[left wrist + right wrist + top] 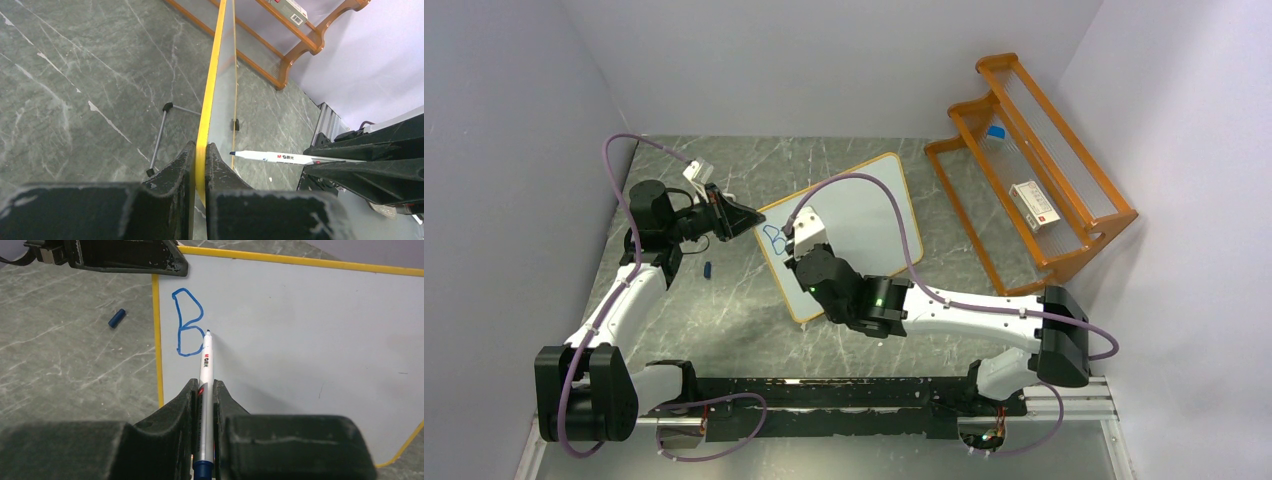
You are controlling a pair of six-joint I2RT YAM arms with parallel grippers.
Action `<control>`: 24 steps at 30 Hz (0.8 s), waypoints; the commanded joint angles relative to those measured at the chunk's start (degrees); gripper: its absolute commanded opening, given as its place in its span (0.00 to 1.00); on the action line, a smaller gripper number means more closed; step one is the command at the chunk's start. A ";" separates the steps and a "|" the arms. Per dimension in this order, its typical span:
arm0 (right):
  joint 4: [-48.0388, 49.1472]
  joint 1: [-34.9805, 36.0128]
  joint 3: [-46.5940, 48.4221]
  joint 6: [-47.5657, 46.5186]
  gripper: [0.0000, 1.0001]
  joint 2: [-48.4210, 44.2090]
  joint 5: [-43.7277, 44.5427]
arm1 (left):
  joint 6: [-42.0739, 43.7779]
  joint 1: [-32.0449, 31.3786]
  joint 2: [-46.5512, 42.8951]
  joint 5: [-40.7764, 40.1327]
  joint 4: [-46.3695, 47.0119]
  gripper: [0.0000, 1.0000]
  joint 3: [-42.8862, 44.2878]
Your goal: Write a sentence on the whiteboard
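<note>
The whiteboard (864, 215), white with a thin yellow frame, stands tilted on the table. My left gripper (746, 218) is shut on its left frame edge (210, 100). My right gripper (799, 245) is shut on a white marker (205, 365), its tip near the board surface (310, 330) just right of a blue letter "B" (187, 322). That "B" is the only lettering of the sentence showing; it also shows in the top view (773, 236). The marker (280, 157) shows beside the board in the left wrist view.
A blue marker cap (708, 269) lies on the table left of the board, seen too in the right wrist view (116, 318). An orange wooden rack (1034, 170) holding a small white box (1034, 203) stands at the right. The board's black feet (167, 106) rest on the table.
</note>
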 commanded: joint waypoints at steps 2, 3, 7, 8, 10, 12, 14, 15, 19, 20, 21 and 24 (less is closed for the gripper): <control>2.43 -0.43 0.82 -0.69 0.00 1.05 0.82 | 2.59 -1.12 1.37 -0.48 -4.95 0.05 -0.50; 2.62 -0.44 0.83 -0.72 0.00 1.27 0.82 | 2.62 -1.12 1.39 -0.46 -5.02 0.05 -0.50; 3.32 -0.63 0.55 -0.86 0.00 1.59 1.42 | 2.56 -1.17 1.40 -0.41 -5.02 0.05 -0.50; 3.39 -0.68 0.59 -0.92 0.00 1.63 1.40 | 2.62 -1.12 1.40 -0.45 -5.03 0.05 -0.50; 3.39 -0.89 0.54 -0.99 0.00 1.76 1.52 | 2.58 -1.16 1.47 -0.43 -5.02 0.05 -0.50; 3.40 -1.10 0.60 -1.02 0.00 1.81 1.24 | 2.61 -1.15 1.48 -0.47 -5.03 0.05 -0.50; 3.40 -1.22 0.70 -1.05 0.00 2.02 1.12 | 2.61 -1.17 1.48 -0.44 -5.03 0.05 -0.50; 3.40 -1.26 0.71 -1.11 0.00 2.10 0.98 | 2.56 -1.14 1.48 -0.39 -5.03 0.05 -0.50; 3.40 -1.38 0.73 -1.23 0.00 2.36 0.31 | 2.62 -1.10 1.55 -0.43 -5.02 0.05 -0.44; 3.32 -1.36 0.79 -1.28 0.00 2.46 0.19 | 2.60 -1.12 1.56 -0.33 -4.98 0.05 -0.42; 3.39 -1.38 0.79 -1.26 0.00 2.59 0.06 | 2.55 -1.16 1.57 -0.30 -4.95 0.05 -0.48; 3.40 -1.42 1.01 -1.31 0.00 2.96 0.16 | 2.54 -1.17 1.57 -0.30 -4.94 0.05 -0.50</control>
